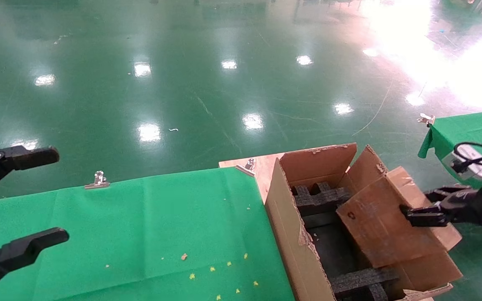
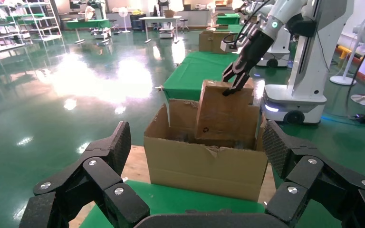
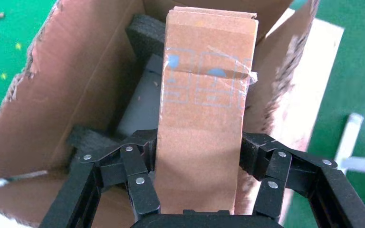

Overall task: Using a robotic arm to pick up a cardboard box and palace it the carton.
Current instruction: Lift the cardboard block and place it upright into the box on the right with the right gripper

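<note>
My right gripper (image 1: 417, 209) is shut on the cardboard box (image 1: 381, 223), a small flat brown box held tilted, its lower end inside the open carton (image 1: 287, 225). In the right wrist view the fingers (image 3: 145, 154) press both sides of the box (image 3: 202, 118), with the gripper (image 3: 198, 153) above the carton's inside (image 3: 76, 85). Black foam blocks (image 1: 320, 196) line the carton. The left wrist view shows the box (image 2: 223, 114) standing up out of the carton (image 2: 204, 166). My left gripper (image 1: 52, 196) is open and empty, parked over the far left of the table.
The carton stands on a wooden board (image 1: 262, 167) beside the green-clothed table (image 1: 140, 225), which has metal clips (image 1: 97, 179) at its far edge and small yellow crumbs. Another green table (image 1: 475, 125) is at the right. Glossy green floor lies beyond.
</note>
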